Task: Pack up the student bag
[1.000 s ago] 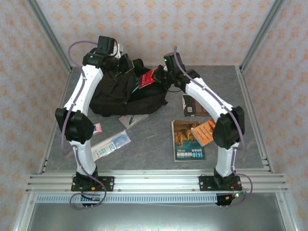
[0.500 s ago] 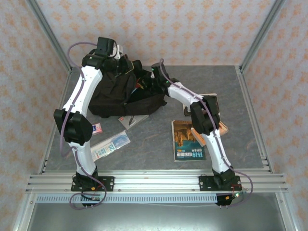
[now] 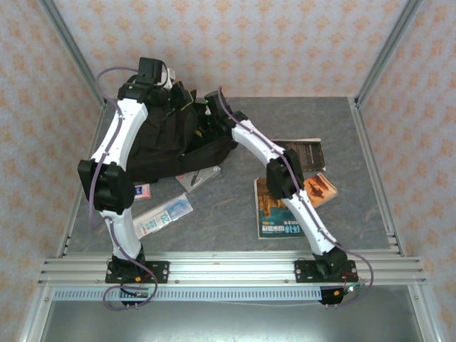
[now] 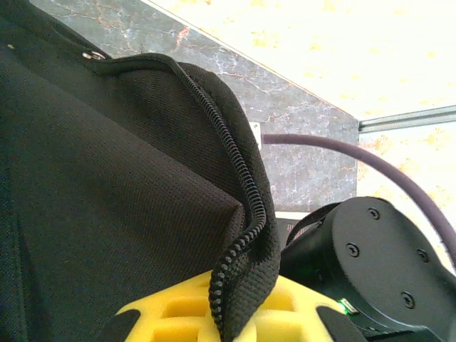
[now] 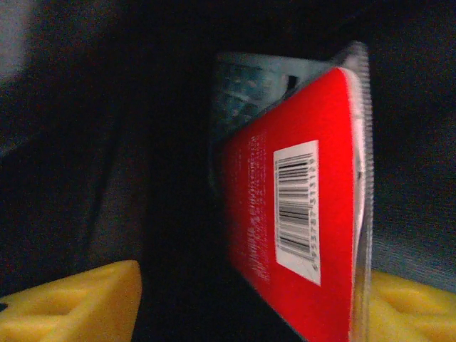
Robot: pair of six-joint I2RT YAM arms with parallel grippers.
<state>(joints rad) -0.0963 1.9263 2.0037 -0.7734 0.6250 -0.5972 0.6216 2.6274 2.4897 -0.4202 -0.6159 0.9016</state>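
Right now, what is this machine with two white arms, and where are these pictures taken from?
It is a robot: two arms bolted to a grey table. One camera looks down from above; a small camera rides on each wrist. The left end effector, its yellow pincher, is shut on the zipper edge of the black student bag. The right end effector is open inside the bag, with a red pack with a barcode between its fingers. Books and a blue-and-white packet lie on the table.

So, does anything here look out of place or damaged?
Nothing looks spilled or damaged. The orange book lies askew on the table, at an angle to the dark book behind it and the magazine beside it. It is not yet in the student bag.
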